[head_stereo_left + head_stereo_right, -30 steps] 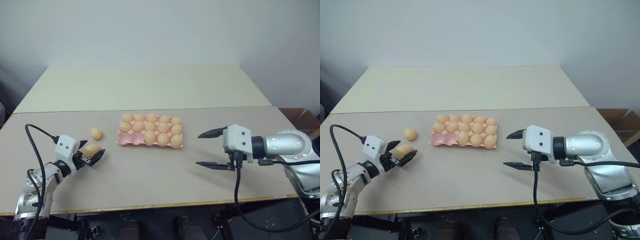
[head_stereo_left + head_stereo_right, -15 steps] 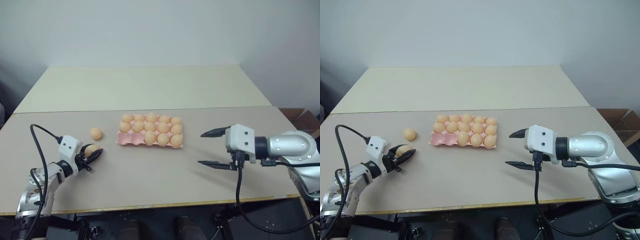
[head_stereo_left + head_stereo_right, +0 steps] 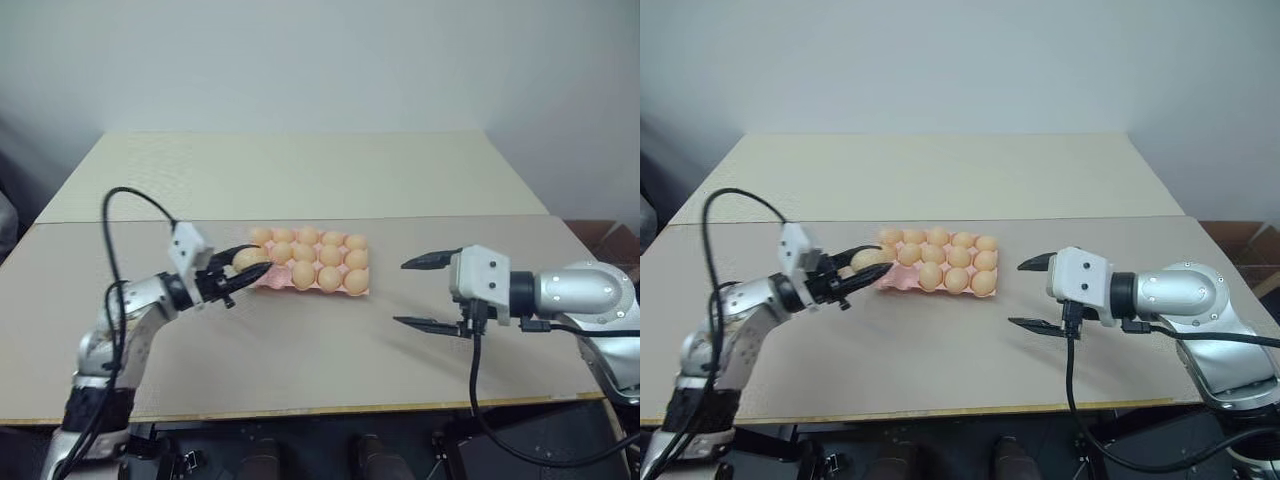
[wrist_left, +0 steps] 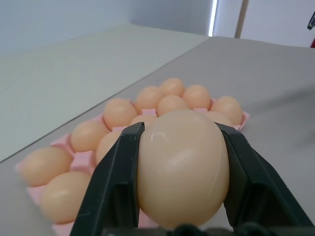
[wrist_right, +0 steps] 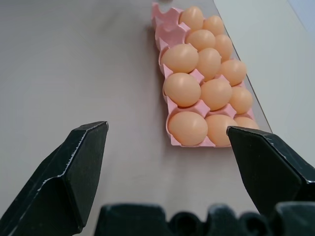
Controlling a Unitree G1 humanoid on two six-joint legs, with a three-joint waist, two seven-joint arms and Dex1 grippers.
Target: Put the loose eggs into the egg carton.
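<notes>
Left end effector (image 3: 240,272) pinching one loose egg (image 3: 249,258) between its two black fingers (image 4: 116,189), held level just above the near-left corner of the egg carton (image 3: 268,283). Seen along the left wrist, egg (image 4: 183,167) clamped on both sides, carton cups and seated eggs directly beyond it.

Pink egg carton lying flat on the grey surface (image 3: 300,350), roughly mid-surface, long side running left to right. Most cups filled with pale orange-tan eggs (image 3: 330,255); two empty cups (image 5: 170,34) visible at the left end in the right wrist view.

Right end effector (image 3: 432,292) spread wide, fingers well apart, holding nothing, hovering above the surface to the right of the carton and apart from it, pointing left toward it. Black cable (image 3: 472,375) hanging from the right wrist down over the near edge. Paler second surface (image 3: 290,170) butted against the far side.
</notes>
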